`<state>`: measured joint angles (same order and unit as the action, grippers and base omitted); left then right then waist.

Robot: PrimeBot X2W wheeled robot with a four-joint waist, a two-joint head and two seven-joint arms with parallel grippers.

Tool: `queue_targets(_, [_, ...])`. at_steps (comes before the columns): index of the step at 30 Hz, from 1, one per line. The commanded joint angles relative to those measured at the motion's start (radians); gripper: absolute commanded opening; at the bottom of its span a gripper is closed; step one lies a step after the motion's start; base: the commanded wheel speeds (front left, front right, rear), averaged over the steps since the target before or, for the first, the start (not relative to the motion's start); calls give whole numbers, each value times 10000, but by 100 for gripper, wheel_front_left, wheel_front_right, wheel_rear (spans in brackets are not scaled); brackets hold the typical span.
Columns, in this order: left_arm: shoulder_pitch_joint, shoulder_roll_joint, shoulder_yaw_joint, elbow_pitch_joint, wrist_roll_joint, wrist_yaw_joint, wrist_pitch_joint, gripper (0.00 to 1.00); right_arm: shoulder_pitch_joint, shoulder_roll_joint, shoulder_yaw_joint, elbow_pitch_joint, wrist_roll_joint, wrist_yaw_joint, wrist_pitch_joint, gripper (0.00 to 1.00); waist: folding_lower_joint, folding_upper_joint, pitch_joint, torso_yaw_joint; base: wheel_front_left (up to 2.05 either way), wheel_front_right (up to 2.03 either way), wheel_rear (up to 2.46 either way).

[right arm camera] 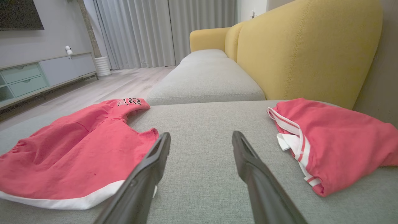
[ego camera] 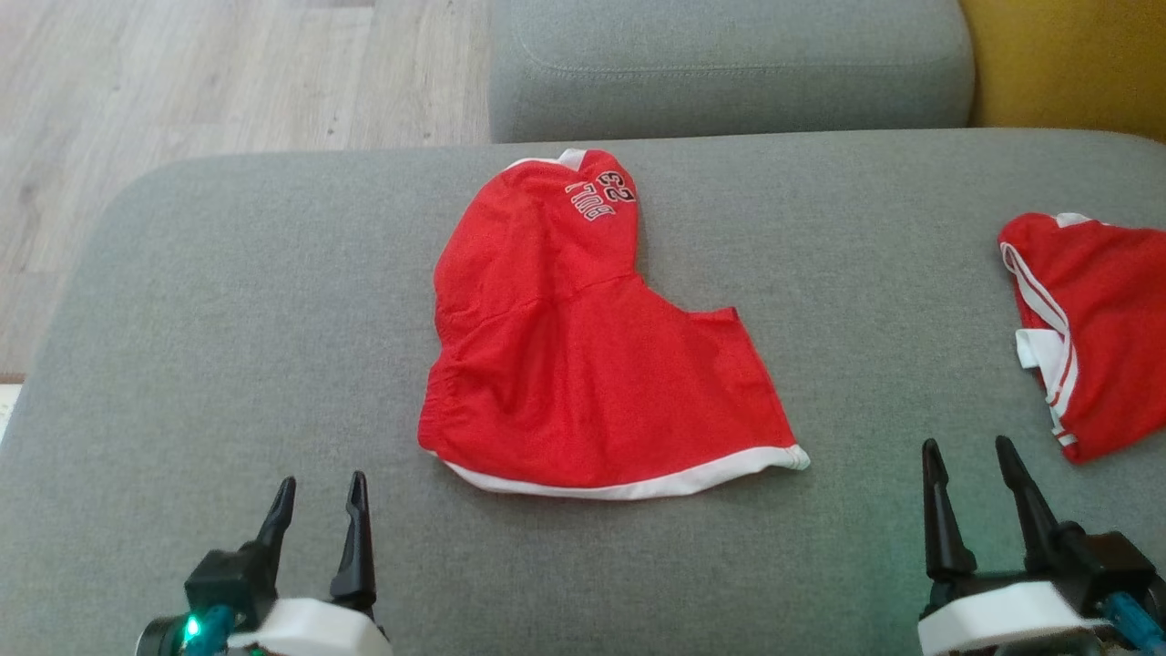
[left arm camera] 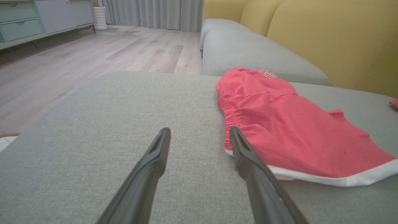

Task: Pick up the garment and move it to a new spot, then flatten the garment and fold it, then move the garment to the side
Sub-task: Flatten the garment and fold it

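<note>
The red garment lies about midway across the grey seat cushion, well in from its left and right edges. It is partly doubled over. Its long axis runs from the white-trimmed hem closest to the cushion's near edge up to the lettered end close to the far edge, leaning a little to the left as it goes. A gathered band runs down its left side.

Both grippers hang low by the near edge, each with its two dark fingers spread wide and nothing between them. The left gripper sits just off the garment's near-left corner, so the cloth lies ahead of it and to its right. The right gripper is farther from the hem's near-right tip, and the cloth lies ahead and to its left. The left arm looks the nearer of the two.

A second red garment with white stripes lies bunched at the cushion's right edge, just beyond the right gripper. A reach from that side would probably need to steer left to avoid it.
</note>
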<state>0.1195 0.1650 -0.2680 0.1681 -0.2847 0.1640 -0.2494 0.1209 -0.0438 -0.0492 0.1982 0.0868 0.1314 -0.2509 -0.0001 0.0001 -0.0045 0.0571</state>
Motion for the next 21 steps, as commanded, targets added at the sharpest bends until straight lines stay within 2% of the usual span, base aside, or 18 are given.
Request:
queue_targets(1, [-247,-170,643,-408,200,-196,-123,100,-49,-64,213,-363,36,-7,-109,100,1,-1,-33,4,0,0,0])
queue_targets(9, [65,-654,1394,-494,783,-905,-124,100,-119,-64,211,-339,84,-7,-109,100,1,-1,16,3,0,0,0])
queue_targets(21, [-2,-1000,1839,-207,1261,-1532,-124,100,-235,-64,306,-274,133,-7,-109,100,1,-1,49,-146,0,0,0])
